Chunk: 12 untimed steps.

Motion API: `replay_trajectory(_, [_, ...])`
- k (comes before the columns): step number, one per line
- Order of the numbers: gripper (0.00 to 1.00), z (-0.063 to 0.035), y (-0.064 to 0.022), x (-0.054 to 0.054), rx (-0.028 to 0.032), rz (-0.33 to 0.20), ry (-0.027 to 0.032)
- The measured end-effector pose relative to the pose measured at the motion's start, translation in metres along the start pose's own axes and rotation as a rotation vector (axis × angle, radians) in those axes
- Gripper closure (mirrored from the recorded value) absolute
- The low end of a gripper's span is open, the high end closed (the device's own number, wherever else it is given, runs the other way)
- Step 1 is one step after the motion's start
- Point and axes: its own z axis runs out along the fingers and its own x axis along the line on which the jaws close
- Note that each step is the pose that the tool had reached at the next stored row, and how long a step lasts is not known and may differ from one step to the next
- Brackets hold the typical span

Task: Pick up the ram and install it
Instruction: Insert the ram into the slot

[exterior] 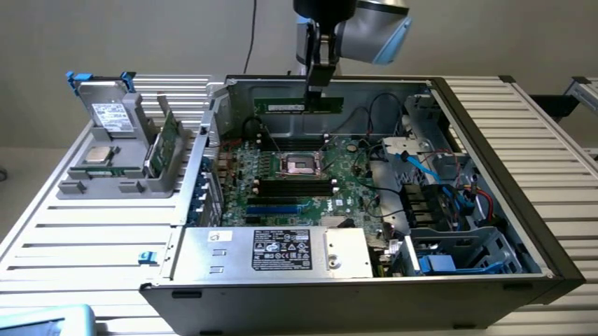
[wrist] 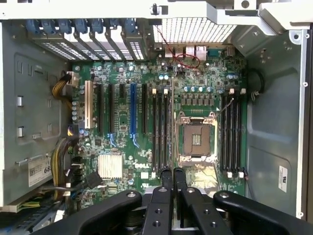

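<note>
Slatted white table [exterior: 84, 231] carries one open case [exterior: 327, 308] and one grey stand [exterior: 103, 187].

Exterior view: the single gripper [exterior: 318, 89] hangs over the case, fingers clamped on the top edge of one ram [exterior: 280, 106]. The ram is held level and well above the slots. Picking up is done; seating it is left.

Wrist view: the gripper [wrist: 172, 172] pinches the ram [wrist: 173, 137], seen edge-on over the board [wrist: 122, 127]. It lies lengthwise beside one of two slot banks [wrist: 161, 127], next to the one empty socket [wrist: 195, 139].

Slatted white table [exterior: 84, 238] under open computer case [exterior: 327, 302] and grey parts stand [exterior: 103, 187]
</note>
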Motion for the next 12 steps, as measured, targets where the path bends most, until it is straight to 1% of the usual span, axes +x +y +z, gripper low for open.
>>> replay_trajectory(12, [0.87,0.0219,-0.0002,0.0,0.0,0.0,0.0002])
